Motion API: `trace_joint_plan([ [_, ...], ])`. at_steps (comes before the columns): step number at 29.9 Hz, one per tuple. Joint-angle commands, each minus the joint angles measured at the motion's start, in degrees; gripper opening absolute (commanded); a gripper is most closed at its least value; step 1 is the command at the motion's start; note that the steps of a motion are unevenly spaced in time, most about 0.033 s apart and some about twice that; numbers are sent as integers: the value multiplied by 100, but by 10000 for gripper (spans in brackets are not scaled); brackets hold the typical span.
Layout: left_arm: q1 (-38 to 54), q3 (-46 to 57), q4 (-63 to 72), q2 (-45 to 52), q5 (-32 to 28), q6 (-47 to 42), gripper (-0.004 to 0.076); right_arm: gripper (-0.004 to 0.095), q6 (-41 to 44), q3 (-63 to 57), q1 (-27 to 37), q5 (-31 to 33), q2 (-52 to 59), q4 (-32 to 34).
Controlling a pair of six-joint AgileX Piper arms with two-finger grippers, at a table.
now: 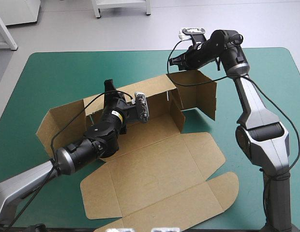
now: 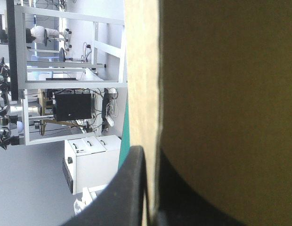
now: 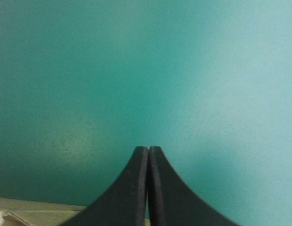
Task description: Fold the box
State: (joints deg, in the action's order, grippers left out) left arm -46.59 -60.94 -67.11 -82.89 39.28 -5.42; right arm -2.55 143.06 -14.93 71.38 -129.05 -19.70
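Left claw (image 2: 152,190) clamps the box (image 2: 221,94) wall, blocking its view.

The brown box (image 1: 150,129) fills the middle of the bench (image 1: 58,67). Its raised far wall (image 1: 145,89) and right side wall (image 1: 201,96) block any level pass across, and the flat lid (image 1: 159,174) covers the near ground. The left arm (image 1: 87,145) lies over the box floor, with the left hand (image 1: 109,87) clamped on the far wall. Beyond that wall the teal-green cover (image 3: 146,70) is bare under the right hand (image 1: 174,61), its fingers pressed together. The far-left corner is open. The right arm (image 1: 261,135) stands over the right side.
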Motion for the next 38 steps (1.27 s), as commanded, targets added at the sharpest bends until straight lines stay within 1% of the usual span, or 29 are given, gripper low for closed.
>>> trace_joint_plan([
  [1, -36, -64, 203, 167, 111, -122, -8, -17, 38, -20, -7, 11, 523, -97],
  [12, -36, -64, 189, 167, 60, -271, -8, -17, -8, -1093, -41, 11, 1110, -111],
  [14, -36, -64, 189, 167, 60, -271, -8, -17, -102, -1276, -41, 11, 1250, -233],
  [19, -36, -64, 189, 167, 50, -271, -8, -17, -406, -1648, -41, 11, 1470, -307],
  [23, -36, -64, 189, 167, 50, -284, -8, -17, -793, -1933, -41, -61, 1624, -652],
  [28, -36, -64, 189, 167, 38, -314, -8, -17, -1070, -2547, -41, -599, 1872, -855],
  [31, -36, -64, 189, 167, 38, -314, -8, -17, -1295, -3224, -31, -1017, 2172, -1000],
  [34, -36, -64, 189, 167, 38, -329, -8, -17, -1629, -3979, -31, -1582, 2527, -1147],
  [38, -36, -64, 189, 167, 16, -329, -8, -17, -2385, -4924, -31, -2407, 3044, -1635],
])
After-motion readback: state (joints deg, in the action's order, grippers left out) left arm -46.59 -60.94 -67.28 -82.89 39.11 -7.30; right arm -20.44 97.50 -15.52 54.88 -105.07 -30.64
